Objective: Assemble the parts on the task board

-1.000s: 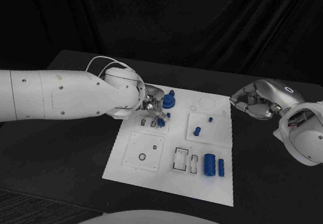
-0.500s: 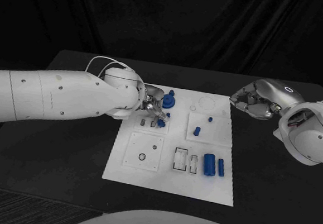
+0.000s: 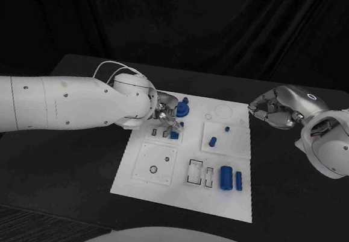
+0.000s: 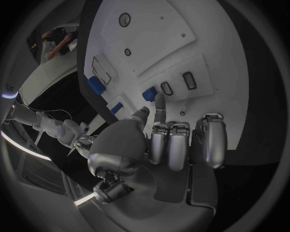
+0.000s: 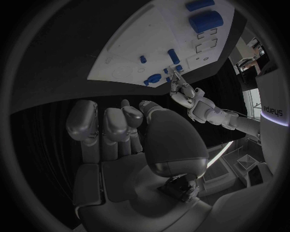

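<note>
The white task board (image 3: pixel 216 201) lies in the middle of the black table. My left hand (image 3: pixel 165 112) hovers over its far left part, most fingers curled in. One outstretched finger (image 4: pixel 159 102) reaches a small blue part (image 4: pixel 149 93) that sits beside two narrow slots (image 4: pixel 166 88). That part (image 3: pixel 174 135) lies just under the fingers. A taller blue piece (image 3: pixel 182 106) stands beside the hand. My right hand (image 3: pixel 274 114) hangs off the board's far right corner, fingers curled (image 5: pixel 115 125) with nothing in them.
Two blue pegs (image 3: pixel 213 141) stand in the right-hand plate. A thick blue cylinder (image 3: pixel 226 177) and a thinner one (image 3: pixel 238 179) lie near the board's front right, next to empty rectangular slots (image 3: pixel 195 171). Bare black table surrounds the board.
The small blue part under my left fingers has moved slightly nearer, toward the slots. The right hand has stayed where it was.
</note>
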